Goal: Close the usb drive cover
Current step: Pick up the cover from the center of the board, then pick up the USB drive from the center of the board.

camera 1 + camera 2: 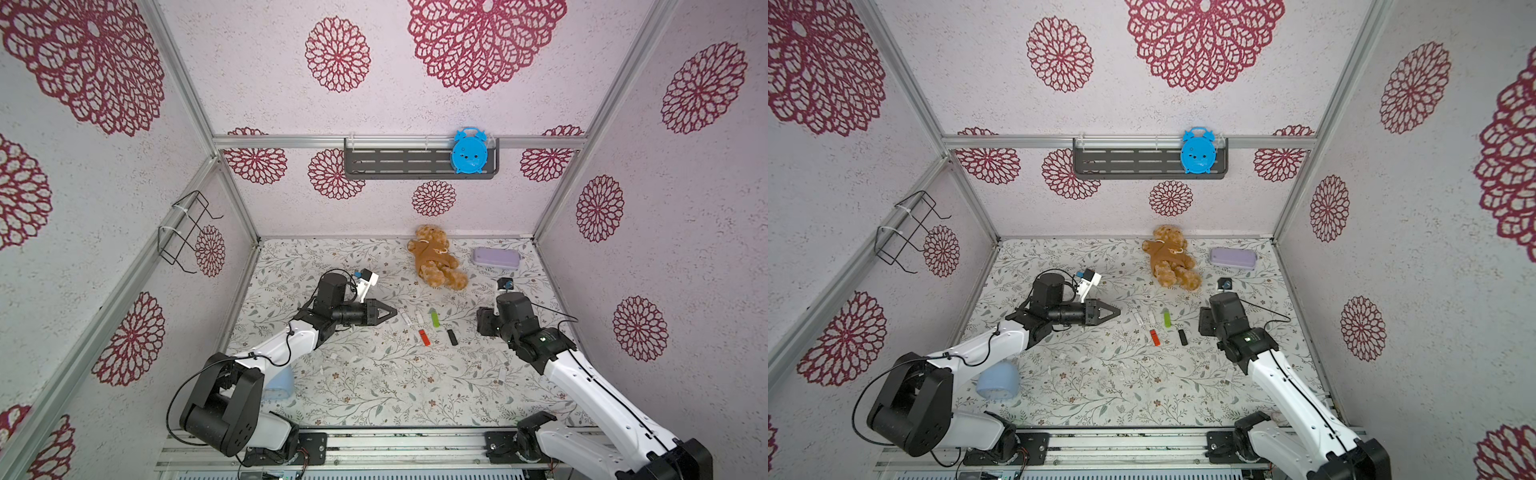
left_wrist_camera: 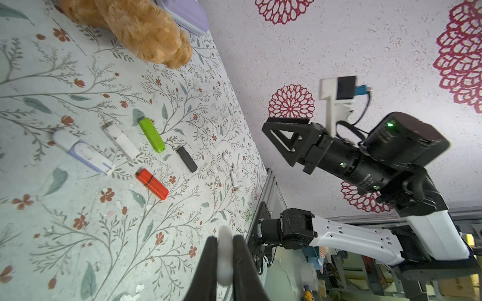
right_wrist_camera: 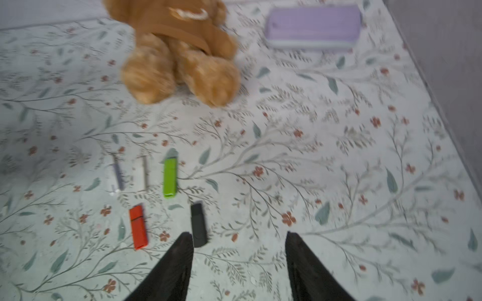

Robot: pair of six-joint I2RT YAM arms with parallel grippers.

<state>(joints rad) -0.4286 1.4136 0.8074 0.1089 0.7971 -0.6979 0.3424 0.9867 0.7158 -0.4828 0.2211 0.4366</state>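
Observation:
Several usb drives lie in a cluster mid-table: a white-and-lavender one [image 2: 83, 152], a white one [image 2: 121, 140], a green one [image 2: 151, 135], a black one [image 2: 186, 159] and a red one [image 2: 152, 183]. My left gripper [image 2: 225, 245] hovers left of the cluster [image 1: 424, 326] and is shut on a small white rounded cover [image 2: 225, 256], blurred in the left wrist view. My right gripper [image 3: 238, 234] stands open just right of the black drive [image 3: 198, 225], with nothing between its fingers [image 3: 182, 250].
A brown teddy bear [image 1: 436, 257] and a purple case [image 1: 496, 257] lie at the back of the table. A light blue object [image 1: 998, 380] sits under my left arm. Another small white drive [image 2: 234, 179] lies near the right edge. A blue alarm clock [image 1: 469, 151] hangs on the wall shelf.

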